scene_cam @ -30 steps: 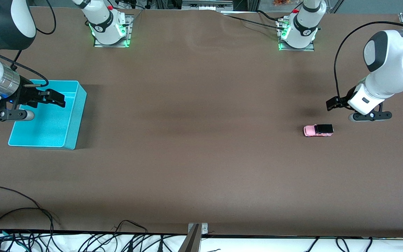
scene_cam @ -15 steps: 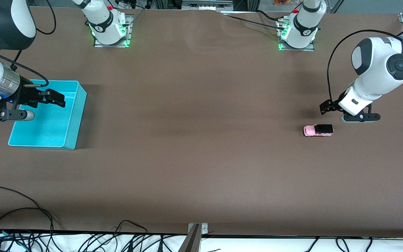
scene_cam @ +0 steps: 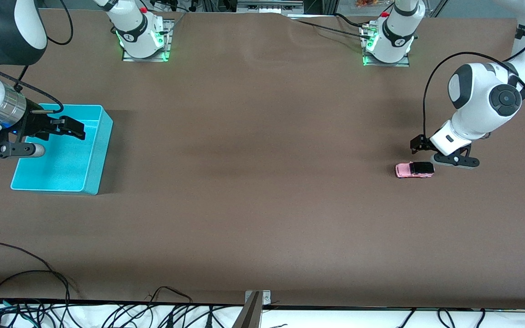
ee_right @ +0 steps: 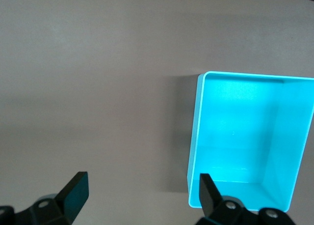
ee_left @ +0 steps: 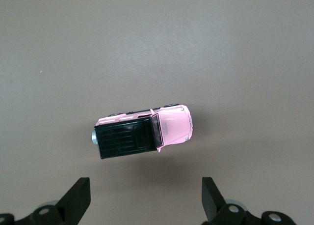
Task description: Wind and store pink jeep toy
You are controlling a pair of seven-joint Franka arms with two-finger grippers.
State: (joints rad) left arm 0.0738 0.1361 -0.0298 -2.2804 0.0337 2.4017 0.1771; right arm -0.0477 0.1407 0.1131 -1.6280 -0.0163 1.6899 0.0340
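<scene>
The small boxy pink jeep toy (scene_cam: 414, 170), glossy light pink with a black ribbed roof and dark wheels, rests on its wheels on the matte brown table covering (scene_cam: 262, 205) toward the left arm's end of the table. Its long axis runs along the table's length, bonnet pointing toward the right arm's end. The left gripper (scene_cam: 426, 148) hangs over the covering close beside the jeep, a little toward the robots' bases from it and toward the roofed end, so the coming move looks like a short shift toward the front camera and then a descent. In the left wrist view the jeep (ee_left: 142, 132) lies ahead of the two black fingertips (ee_left: 78, 198), which are spread wide and hold nothing; its length runs across the span between them, so I judge the wrist must turn for the pads to take the narrow flanks. Well apart from the jeep, at the right arm's end, stands the turquoise rectangular plastic bin (scene_cam: 97, 150), smooth-walled with nothing in it. The right gripper (scene_cam: 69, 128) waits over that bin, fingers (ee_right: 73, 190) likewise spread wide with nothing between them.
</scene>
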